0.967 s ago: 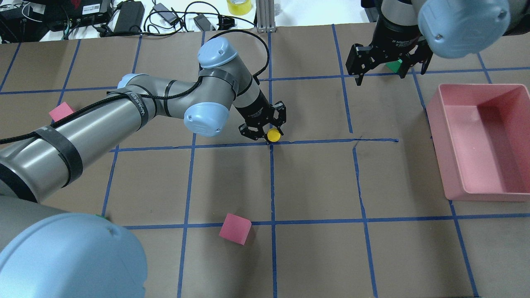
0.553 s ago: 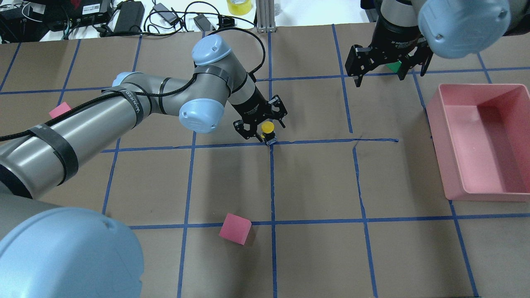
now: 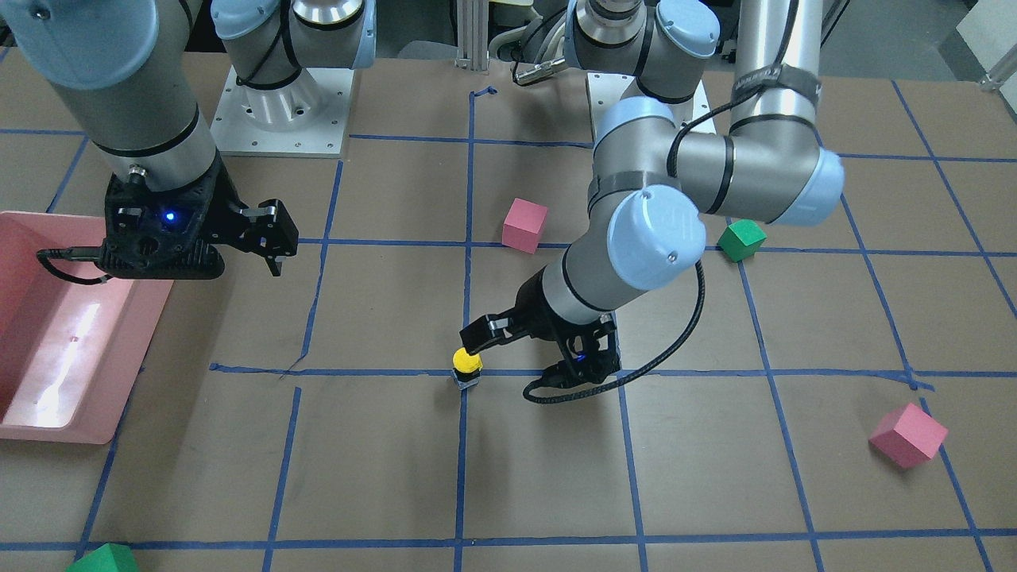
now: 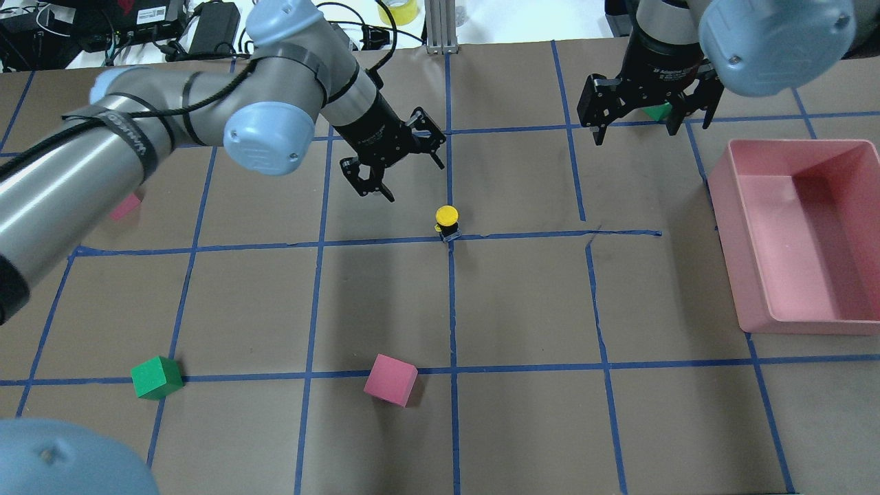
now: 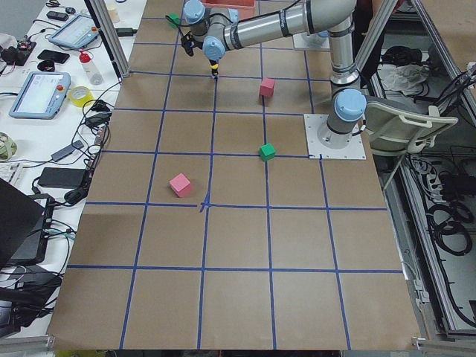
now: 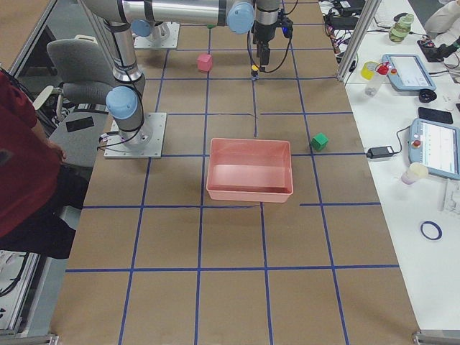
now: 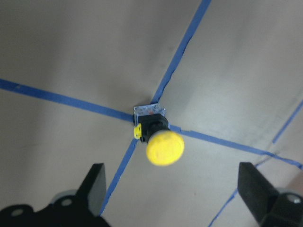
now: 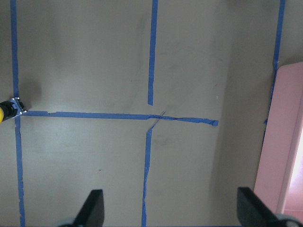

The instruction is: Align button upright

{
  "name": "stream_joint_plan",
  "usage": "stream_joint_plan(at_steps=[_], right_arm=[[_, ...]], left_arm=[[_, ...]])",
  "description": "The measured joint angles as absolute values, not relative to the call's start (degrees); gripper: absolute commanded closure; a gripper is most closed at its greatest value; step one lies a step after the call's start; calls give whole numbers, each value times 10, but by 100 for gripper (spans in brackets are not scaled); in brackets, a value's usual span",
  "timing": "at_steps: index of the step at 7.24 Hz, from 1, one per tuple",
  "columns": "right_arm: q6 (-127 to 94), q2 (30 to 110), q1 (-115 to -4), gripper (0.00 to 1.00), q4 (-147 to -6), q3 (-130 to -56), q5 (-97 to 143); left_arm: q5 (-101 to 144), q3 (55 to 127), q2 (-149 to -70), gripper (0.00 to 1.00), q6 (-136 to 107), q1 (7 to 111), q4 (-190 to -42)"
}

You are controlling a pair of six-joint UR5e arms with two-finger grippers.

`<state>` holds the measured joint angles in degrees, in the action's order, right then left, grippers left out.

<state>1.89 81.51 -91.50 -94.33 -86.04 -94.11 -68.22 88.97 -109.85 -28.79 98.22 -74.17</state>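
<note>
The button (image 4: 447, 221) stands upright on a blue tape crossing, yellow cap on top and whitish base on the paper. It also shows in the front view (image 3: 467, 365) and in the left wrist view (image 7: 158, 139). My left gripper (image 4: 407, 172) is open and empty, above and back-left of the button and not touching it. In the left wrist view its two fingertips (image 7: 97, 187) frame the button from above. My right gripper (image 4: 639, 127) is open and empty at the far right of the table, well away from the button. The right wrist view shows the button at its left edge (image 8: 5, 111).
A pink bin (image 4: 729, 227) stands at the right edge. A pink cube (image 4: 390, 379) and a green cube (image 4: 157, 377) lie near the front. Another pink cube (image 4: 125, 206) is partly hidden under my left arm. A green cube (image 4: 656, 110) sits behind the right gripper.
My left gripper has opened, let go of the button, and pulled up and slightly back-left. The button now stands free and upright. The right arm has barely moved.
</note>
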Motion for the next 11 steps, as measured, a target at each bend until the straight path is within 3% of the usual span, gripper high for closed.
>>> stream_joint_plan(at_steps=[5,8,11], right_arm=[[23,815,-912,0,-943,-861,-933],[18,815,-913,0,-941,-869,-933],[9,819,-916,0,-941,-870,-939]], left_arm=[[-789,873,-913,0,-49,900,-952],[-846,880,-874,0,-27,878,-934],[-856,924,-867,0,-7,866,-813]])
